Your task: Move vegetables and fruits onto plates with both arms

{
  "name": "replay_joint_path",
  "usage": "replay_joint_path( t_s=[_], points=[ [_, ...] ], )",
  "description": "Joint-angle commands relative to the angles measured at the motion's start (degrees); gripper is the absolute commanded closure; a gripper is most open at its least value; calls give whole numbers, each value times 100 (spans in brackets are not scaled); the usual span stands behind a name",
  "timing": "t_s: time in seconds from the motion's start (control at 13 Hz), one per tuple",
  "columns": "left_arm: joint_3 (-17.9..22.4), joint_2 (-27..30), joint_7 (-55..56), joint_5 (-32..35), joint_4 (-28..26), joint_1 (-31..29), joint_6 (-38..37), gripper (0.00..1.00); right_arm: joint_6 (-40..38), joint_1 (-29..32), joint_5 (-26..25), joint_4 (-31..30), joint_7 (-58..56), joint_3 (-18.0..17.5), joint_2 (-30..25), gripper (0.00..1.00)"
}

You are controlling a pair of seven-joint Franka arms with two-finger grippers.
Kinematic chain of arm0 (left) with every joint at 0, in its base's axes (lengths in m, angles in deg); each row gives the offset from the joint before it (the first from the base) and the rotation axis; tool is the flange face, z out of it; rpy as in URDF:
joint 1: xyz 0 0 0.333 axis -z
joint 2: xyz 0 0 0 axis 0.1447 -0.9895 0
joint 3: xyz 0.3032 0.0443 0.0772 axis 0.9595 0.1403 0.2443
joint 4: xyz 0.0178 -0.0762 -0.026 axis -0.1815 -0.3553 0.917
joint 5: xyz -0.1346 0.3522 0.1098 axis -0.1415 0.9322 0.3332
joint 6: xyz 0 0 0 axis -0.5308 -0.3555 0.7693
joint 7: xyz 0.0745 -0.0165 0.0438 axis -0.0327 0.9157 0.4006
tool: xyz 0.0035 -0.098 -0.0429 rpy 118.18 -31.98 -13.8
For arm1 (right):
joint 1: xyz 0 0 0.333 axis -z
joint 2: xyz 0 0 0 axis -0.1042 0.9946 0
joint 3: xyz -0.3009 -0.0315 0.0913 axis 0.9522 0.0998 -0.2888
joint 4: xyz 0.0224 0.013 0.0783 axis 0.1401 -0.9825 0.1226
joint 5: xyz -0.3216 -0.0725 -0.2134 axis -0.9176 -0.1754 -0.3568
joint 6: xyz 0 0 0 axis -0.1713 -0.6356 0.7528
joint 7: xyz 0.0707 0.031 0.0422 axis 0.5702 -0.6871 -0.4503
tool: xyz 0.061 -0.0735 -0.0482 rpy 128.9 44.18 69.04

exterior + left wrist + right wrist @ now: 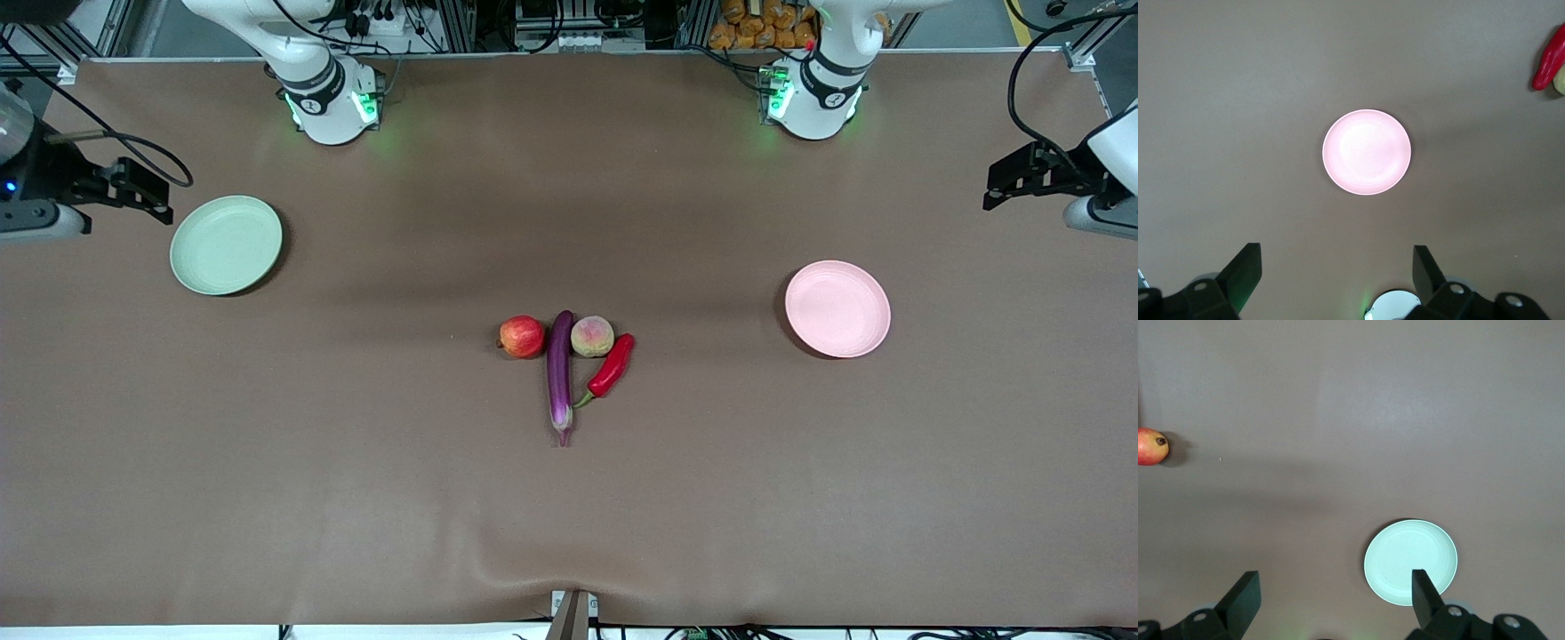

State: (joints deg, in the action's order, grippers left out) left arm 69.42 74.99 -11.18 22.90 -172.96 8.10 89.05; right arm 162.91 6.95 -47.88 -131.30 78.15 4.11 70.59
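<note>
A red apple, a purple eggplant, a peach and a red chili pepper lie close together at the table's middle. The pale green plate lies toward the right arm's end, the pale pink plate toward the left arm's end; both are bare. My right gripper hangs open and empty high by the green plate; its view also shows the apple. My left gripper hangs open and empty high by the pink plate; its view also shows the chili.
The two arm bases stand at the table's back edge. A metal clamp sits at the front edge. Brown table cover lies open between the plates and the food.
</note>
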Motion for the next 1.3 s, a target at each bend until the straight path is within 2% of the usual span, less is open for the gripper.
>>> replay_joint_path(
  t_s=[0.0, 0.23, 0.31, 0.46, 0.84, 1.0, 1.23],
  points=[
    [-24, -377, -117, -113, 260, 39, 0, 0, -104, -88, -12, 76, -37, -1, 104, 0],
    [-59, -676, 214, -296, 269, 205, -9, 0, -228, -123, -3, 76, -2, -10, 104, 0],
    [-51, -790, 722, -541, 270, 354, -9, 0, -237, -123, -3, 67, 7, -10, 104, 0],
    [-60, -1054, 1463, -570, 331, 740, 70, 0, -263, -132, -3, 41, 7, -10, 104, 0],
    [-94, -1783, 2710, -596, 567, 1199, 782, 0, -307, -70, -3, 58, 7, 8, 104, 0],
    [-104, -2065, 2949, -561, 621, 1671, 948, 0, -342, -44, -3, 58, -2, 25, 104, 0],
    [-139, -2171, 4134, -579, 648, 2173, 1327, 0, -456, -9, -3, 58, -28, 34, 95, 0]
  ],
)
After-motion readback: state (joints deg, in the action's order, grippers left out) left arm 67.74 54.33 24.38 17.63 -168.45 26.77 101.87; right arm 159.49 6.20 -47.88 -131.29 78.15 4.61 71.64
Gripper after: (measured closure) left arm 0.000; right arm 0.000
